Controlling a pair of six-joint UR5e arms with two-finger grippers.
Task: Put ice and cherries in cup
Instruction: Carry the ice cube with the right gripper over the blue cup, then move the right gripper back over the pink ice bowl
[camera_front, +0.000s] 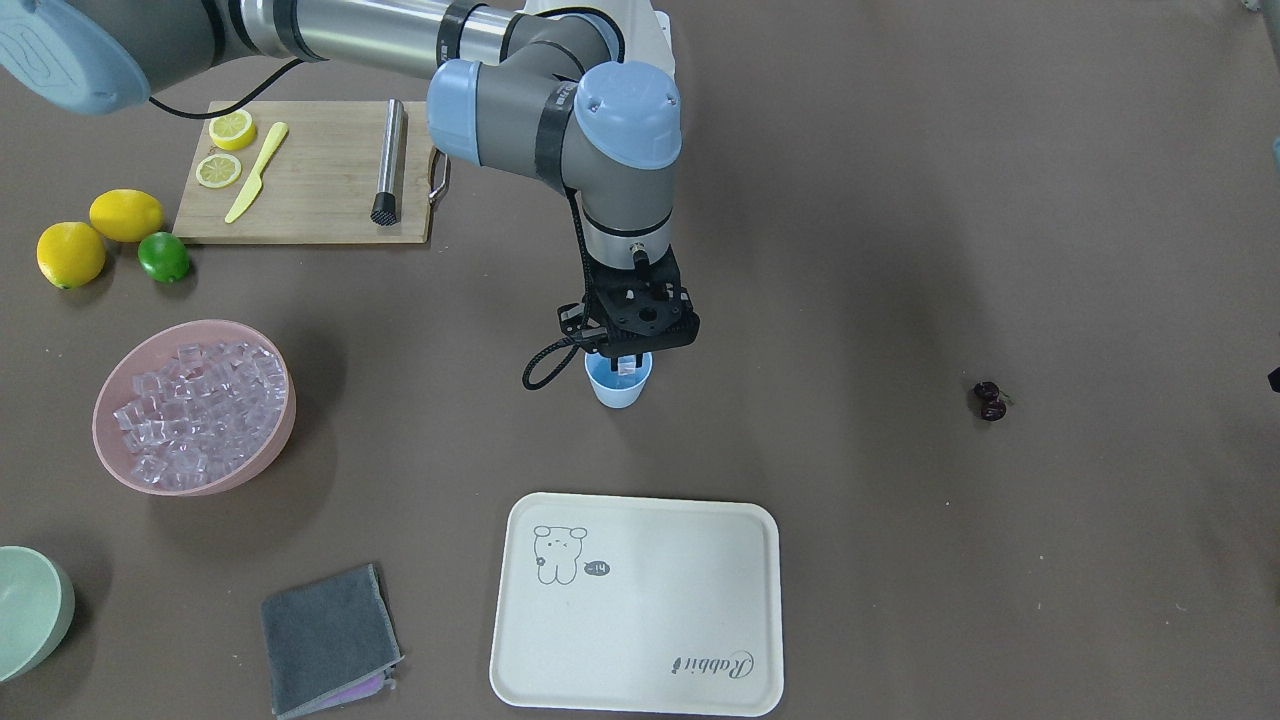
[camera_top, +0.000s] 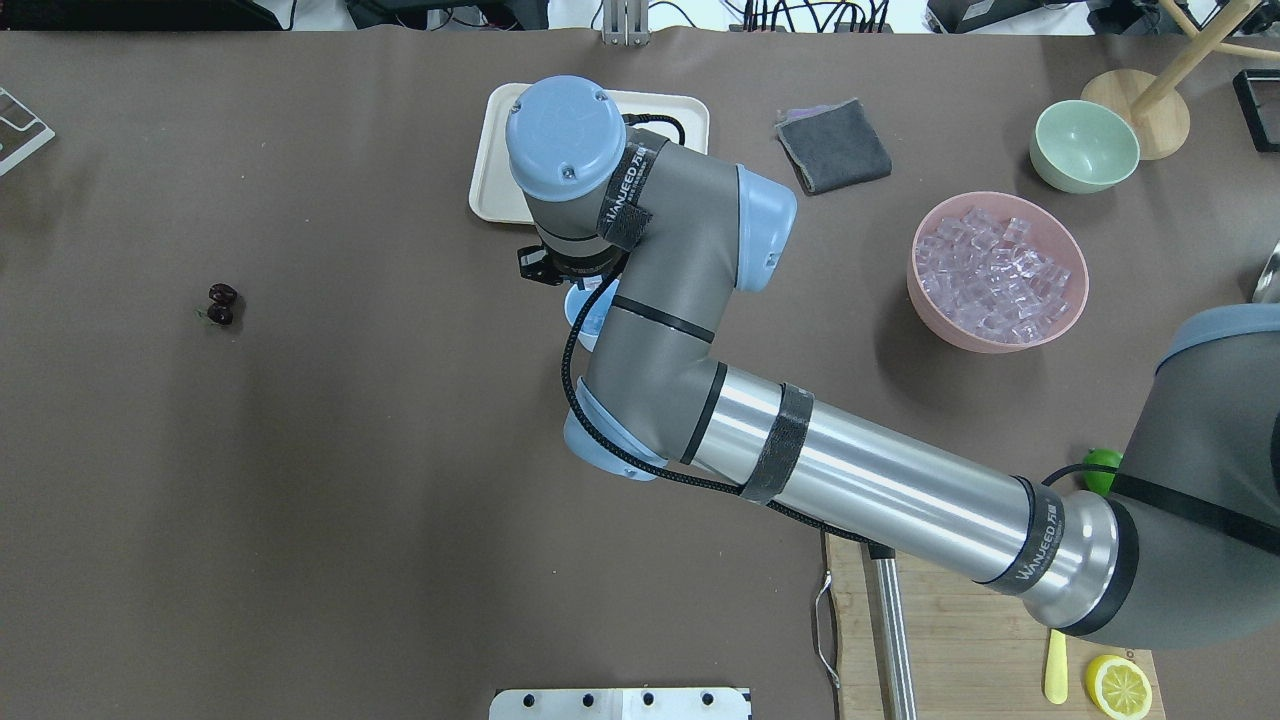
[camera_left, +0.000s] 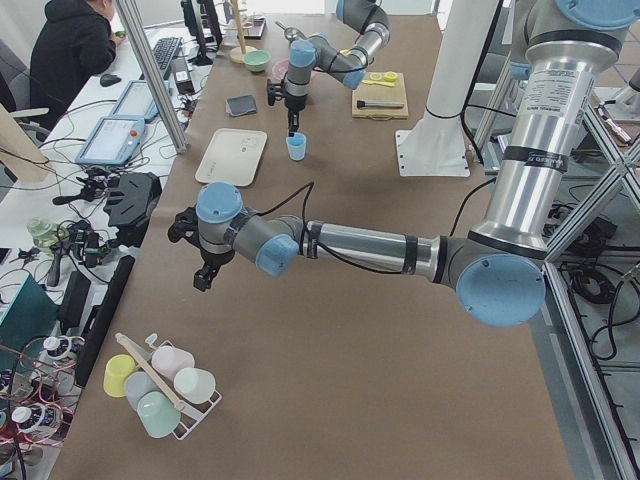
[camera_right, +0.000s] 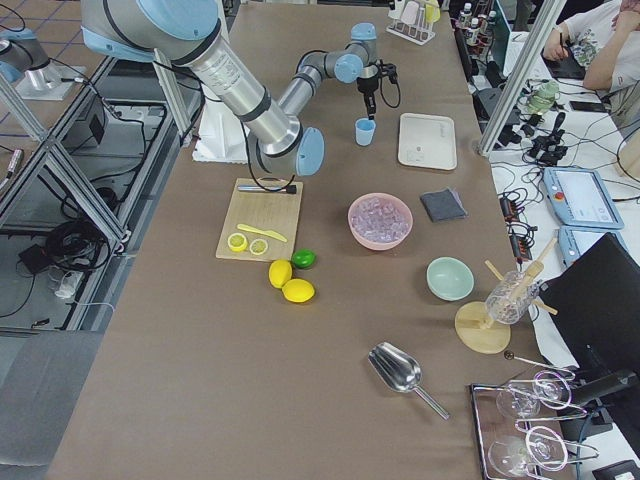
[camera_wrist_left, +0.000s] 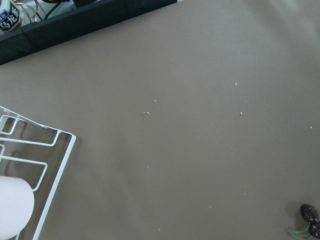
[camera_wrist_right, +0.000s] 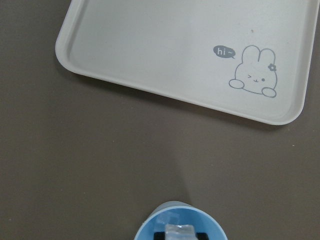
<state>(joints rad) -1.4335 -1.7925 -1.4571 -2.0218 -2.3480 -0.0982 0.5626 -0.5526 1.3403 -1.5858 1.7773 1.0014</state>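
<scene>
The light-blue cup (camera_front: 617, 387) stands mid-table, just behind the cream tray. My right gripper (camera_front: 627, 366) hangs straight over its mouth, opening around one clear ice cube (camera_wrist_right: 178, 231); the cup (camera_wrist_right: 160, 227) shows below it in the right wrist view. More ice (camera_front: 200, 405) fills the pink bowl (camera_front: 262, 455). The cherries (camera_front: 989, 400) lie alone on the table, far from the cup, and also show in the left wrist view (camera_wrist_left: 311, 220). My left gripper (camera_left: 203, 278) hovers above the table near them; I cannot tell whether it is open or shut.
A cream tray (camera_front: 660, 600), a grey cloth (camera_front: 328, 640) and a pale green bowl (camera_front: 30, 610) lie along the operators' side. A cutting board (camera_front: 310, 200) with lemon slices, two lemons and a lime (camera_front: 163, 257) sit near the robot. A wire cup rack (camera_wrist_left: 30, 165) stands by the left wrist.
</scene>
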